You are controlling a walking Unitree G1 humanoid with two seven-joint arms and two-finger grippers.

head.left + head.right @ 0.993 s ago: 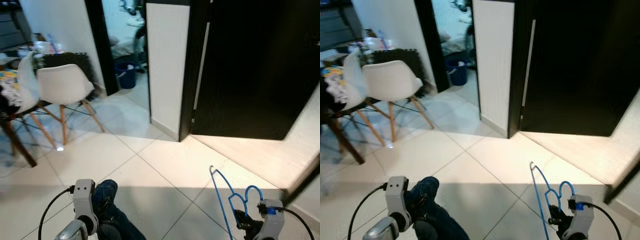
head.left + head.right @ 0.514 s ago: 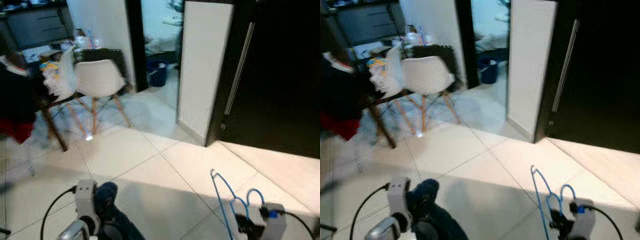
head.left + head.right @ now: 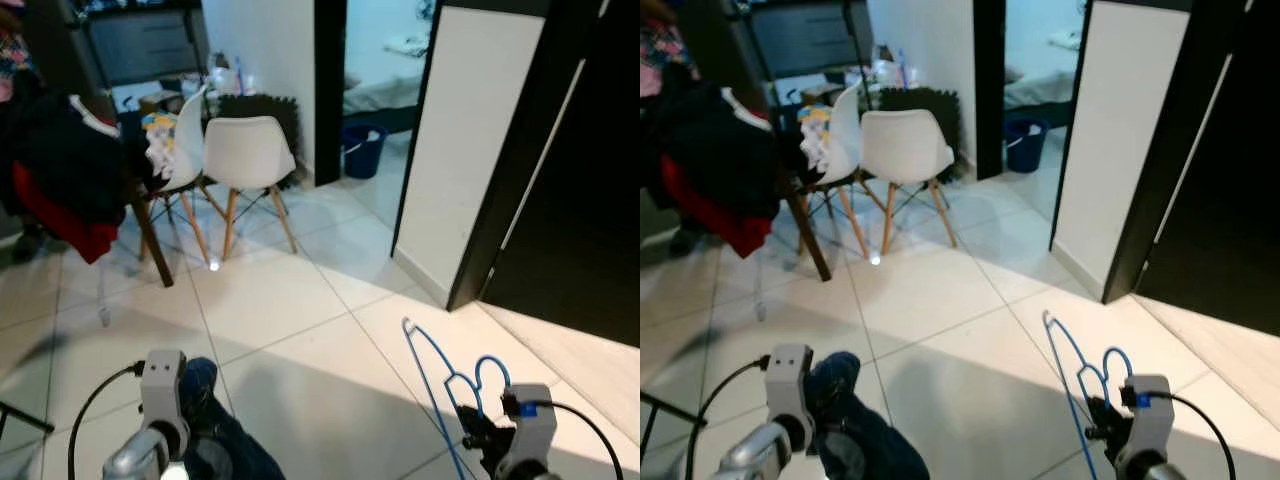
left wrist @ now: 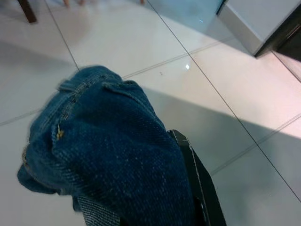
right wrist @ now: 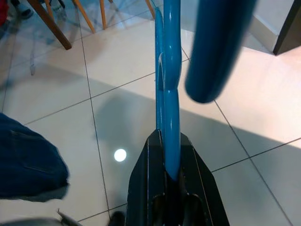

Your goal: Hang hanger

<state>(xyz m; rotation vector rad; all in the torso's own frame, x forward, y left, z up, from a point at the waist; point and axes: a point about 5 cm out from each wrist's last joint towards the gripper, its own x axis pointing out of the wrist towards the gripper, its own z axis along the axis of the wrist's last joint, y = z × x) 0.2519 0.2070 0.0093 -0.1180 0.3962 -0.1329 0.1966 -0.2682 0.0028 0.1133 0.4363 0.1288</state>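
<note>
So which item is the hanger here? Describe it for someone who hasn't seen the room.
Start at the pale tiled floor before the dark door. Low on the robot's right, the right pincer grips the hanger: thin blue wire, unlike the bulky denim on the left.

No legible txt anywhere.

Both arms are held low in front of the body. The right gripper (image 5: 170,176) points forward, its two black fingers (image 5: 146,188) pinched tight on the blue hanger (image 3: 440,385). The left gripper (image 4: 188,188) points forward too, clamped on a bundle of blue denim (image 4: 108,146) that hides most of its fingers.
</note>
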